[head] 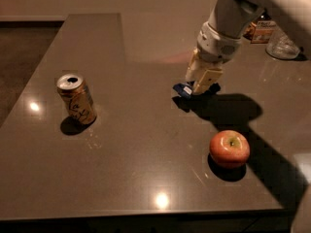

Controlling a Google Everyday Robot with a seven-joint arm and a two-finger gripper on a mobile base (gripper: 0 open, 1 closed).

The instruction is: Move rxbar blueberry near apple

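While my pincer (201,84) stands in the upper right of the frame, low over the desk (136,149), it pinches the rxbar blueberry (183,89), whose dark-blue end protrudes to the left of the tips. The bar does not touch the desk surface. The apple (229,148) rests on the desk in the lower right, below the pincer and apart from the bar. A gold drink can (76,99) stands upright at centre left, well apart from both.
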